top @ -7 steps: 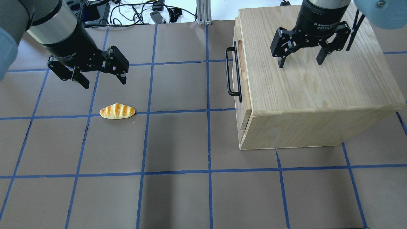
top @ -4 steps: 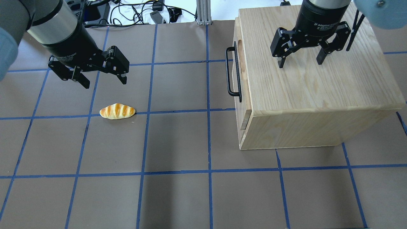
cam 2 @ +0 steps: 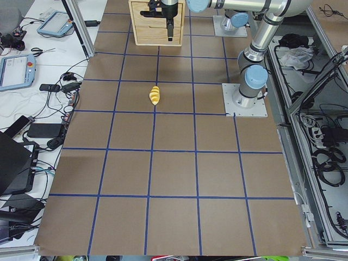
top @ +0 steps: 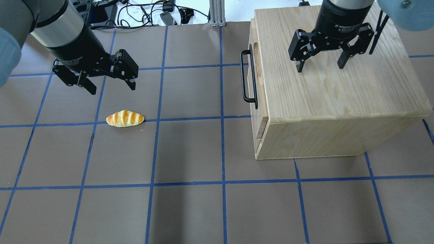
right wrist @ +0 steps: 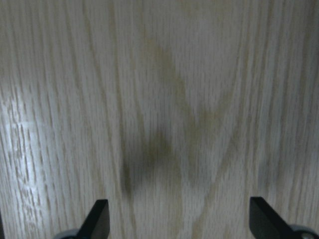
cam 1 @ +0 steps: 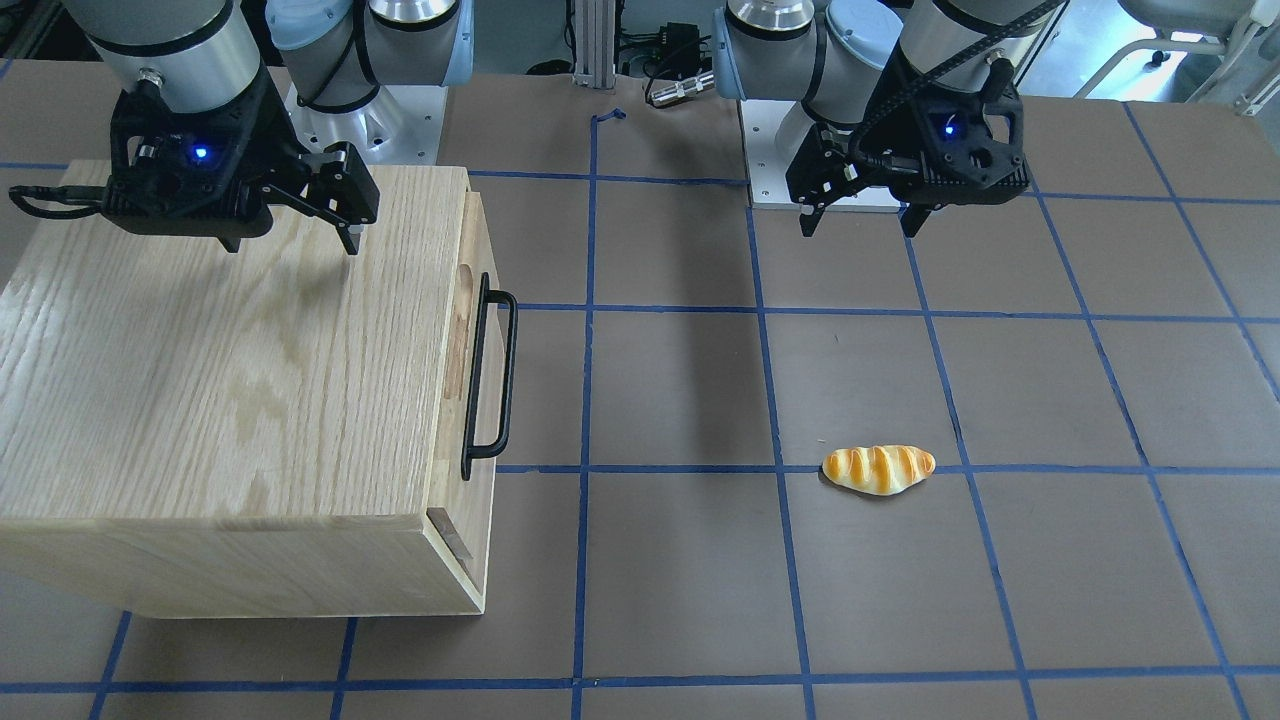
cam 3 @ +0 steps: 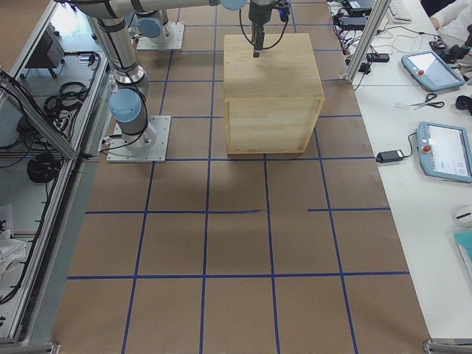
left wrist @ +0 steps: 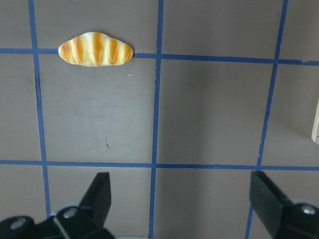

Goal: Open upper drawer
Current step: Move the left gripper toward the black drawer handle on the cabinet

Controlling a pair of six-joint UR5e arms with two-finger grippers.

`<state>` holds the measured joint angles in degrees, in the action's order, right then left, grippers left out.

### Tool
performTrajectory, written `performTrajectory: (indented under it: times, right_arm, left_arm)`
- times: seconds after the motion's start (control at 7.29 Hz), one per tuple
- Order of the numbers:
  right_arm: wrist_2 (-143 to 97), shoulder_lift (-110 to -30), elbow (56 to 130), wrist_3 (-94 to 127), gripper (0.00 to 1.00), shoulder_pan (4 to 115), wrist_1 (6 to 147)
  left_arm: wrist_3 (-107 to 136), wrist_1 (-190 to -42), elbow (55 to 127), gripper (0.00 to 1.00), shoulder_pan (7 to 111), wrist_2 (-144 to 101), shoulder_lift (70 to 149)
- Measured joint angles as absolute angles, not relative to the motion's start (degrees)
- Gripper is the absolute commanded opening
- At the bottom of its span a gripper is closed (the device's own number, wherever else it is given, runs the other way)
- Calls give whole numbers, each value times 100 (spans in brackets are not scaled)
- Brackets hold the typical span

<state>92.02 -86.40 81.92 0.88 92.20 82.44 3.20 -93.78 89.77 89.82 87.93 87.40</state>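
Observation:
The upper drawer point(top: 257, 67) is at the top of the oak cabinet's point(top: 339, 91) face and looks shut, flush with the face. Its black bar handle point(top: 244, 76) and scooped notch face the table's middle. The drawer point(cam 1: 458, 340) and handle point(cam 1: 490, 380) also show in the front-facing view. My left gripper point(top: 112, 88) is open and empty above the table, well left of the handle; it also shows in the front-facing view point(cam 1: 858, 228) and the left wrist view point(left wrist: 184, 199). My right gripper point(top: 320, 67) is open and empty just above the cabinet's top, as the right wrist view point(right wrist: 179, 219) shows.
A toy bread roll point(top: 125, 118) lies on the brown mat near my left gripper, also in the left wrist view point(left wrist: 95, 50). The cabinet point(cam 1: 200, 380) stands on the table's right half. Cables and gear lie past the far edge point(top: 152, 13).
My left gripper has barely moved. The right gripper, the drawer and the bread roll have not moved.

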Motion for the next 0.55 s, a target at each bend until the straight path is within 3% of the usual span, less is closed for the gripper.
performTrajectory:
  times: [0.55]
  right_arm:
    - [9202, -8639, 8197, 84, 100, 9220, 8244]
  left_arm:
    - [693, -9248, 8597, 100, 9525, 8589, 9251]
